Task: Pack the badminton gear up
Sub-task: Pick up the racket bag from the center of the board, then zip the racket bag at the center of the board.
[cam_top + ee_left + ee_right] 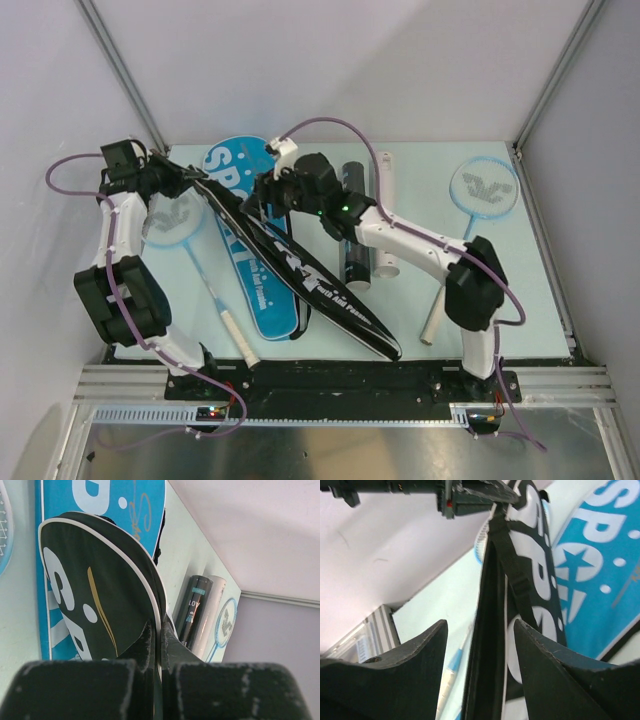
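Observation:
A black "SPORT" racket cover (pixel 300 270) lies slanted across a blue cover (pixel 262 300). My left gripper (pixel 192 181) is shut on the black cover's (pixel 100 590) white-piped rim at its wide far end, which it holds up off the table. My right gripper (pixel 262 196) stands open astride the same cover's edge (pixel 490 605), with a gap on each side. One racket (pixel 170 220) lies at the left under the arm. Another racket (pixel 484 186) lies at the far right. A black tube (pixel 353 262) and a white tube (pixel 384 230) lie side by side in the middle.
The blue cover (pixel 600 580) lies on the table under my right gripper (pixel 480 625). The left racket's shaft (pixel 455 660) runs below it. White walls close in on the left, back and right. The arm bases stand on a metal rail (pixel 340 382) at the near edge.

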Tool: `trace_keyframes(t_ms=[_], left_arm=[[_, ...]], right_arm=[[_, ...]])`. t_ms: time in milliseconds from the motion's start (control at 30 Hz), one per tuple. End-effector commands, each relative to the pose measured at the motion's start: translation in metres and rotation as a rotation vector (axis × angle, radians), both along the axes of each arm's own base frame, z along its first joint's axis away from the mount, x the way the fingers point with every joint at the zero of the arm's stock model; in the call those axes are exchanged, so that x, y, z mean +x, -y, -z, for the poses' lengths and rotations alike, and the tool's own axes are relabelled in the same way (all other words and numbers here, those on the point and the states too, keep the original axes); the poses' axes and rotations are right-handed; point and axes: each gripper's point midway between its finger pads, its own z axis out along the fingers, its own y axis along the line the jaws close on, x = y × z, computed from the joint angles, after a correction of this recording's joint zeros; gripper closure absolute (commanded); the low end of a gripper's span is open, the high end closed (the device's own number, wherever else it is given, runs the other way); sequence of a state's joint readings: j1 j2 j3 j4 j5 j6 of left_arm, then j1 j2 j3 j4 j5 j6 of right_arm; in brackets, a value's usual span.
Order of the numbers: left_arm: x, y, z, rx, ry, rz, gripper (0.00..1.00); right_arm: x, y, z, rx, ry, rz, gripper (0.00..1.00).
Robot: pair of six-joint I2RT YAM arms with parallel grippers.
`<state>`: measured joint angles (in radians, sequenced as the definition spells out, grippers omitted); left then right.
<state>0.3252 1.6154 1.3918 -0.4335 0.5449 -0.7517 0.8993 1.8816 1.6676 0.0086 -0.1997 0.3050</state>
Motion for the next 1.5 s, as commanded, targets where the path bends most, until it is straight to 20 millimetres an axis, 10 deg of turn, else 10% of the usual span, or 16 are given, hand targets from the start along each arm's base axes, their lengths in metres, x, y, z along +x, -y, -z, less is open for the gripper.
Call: trace_keyframes(t_ms=[0, 567, 1467], left_arm=[[-0.020, 0.019, 0.017, -0.061, -0.080, 0.069, 1.00], [-0.025, 0.020, 0.017, -0.055, -0.078, 0.072, 1.00], [-0.026, 0.023, 0.015, -0.068, -0.075, 0.087, 1.00]], right_arm=[[0.002, -0.036, -0.025, 0.097, -0.018, -0.077, 0.40], [0.040, -0.078, 0.020, 0.148, -0.098, -0.008, 0.42], [0.070, -0.105, -0.004, 0.196, 0.097, -0.028, 0.42]])
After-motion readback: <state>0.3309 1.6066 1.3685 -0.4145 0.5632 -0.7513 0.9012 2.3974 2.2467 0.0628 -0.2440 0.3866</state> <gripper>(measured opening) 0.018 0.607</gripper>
